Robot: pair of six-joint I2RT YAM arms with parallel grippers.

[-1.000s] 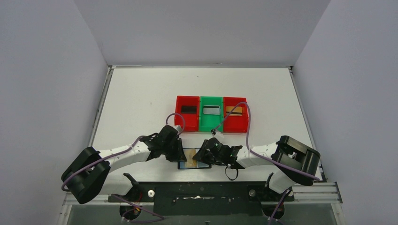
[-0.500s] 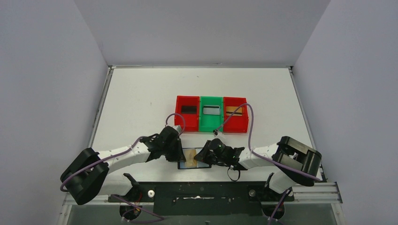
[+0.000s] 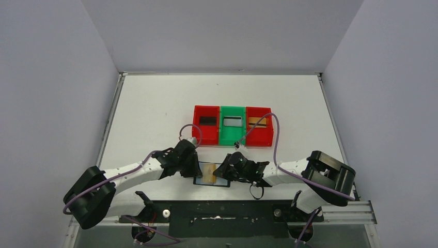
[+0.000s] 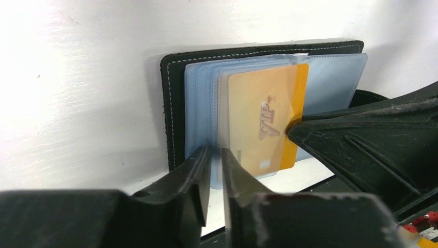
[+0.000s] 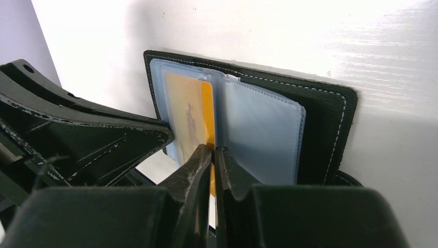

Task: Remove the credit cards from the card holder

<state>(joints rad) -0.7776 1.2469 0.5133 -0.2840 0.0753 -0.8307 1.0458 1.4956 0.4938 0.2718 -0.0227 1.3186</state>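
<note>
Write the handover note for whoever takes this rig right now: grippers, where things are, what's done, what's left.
Grippers: left gripper shut on the clear sleeves of the card holder; right gripper shut on the exposed edge of the gold credit card.
Where: holder lies open at the table's near edge, between both arms.
Done: holder opened, card partly out of its sleeve.
Left: pull it free. No other card shows in the sleeves.
</note>
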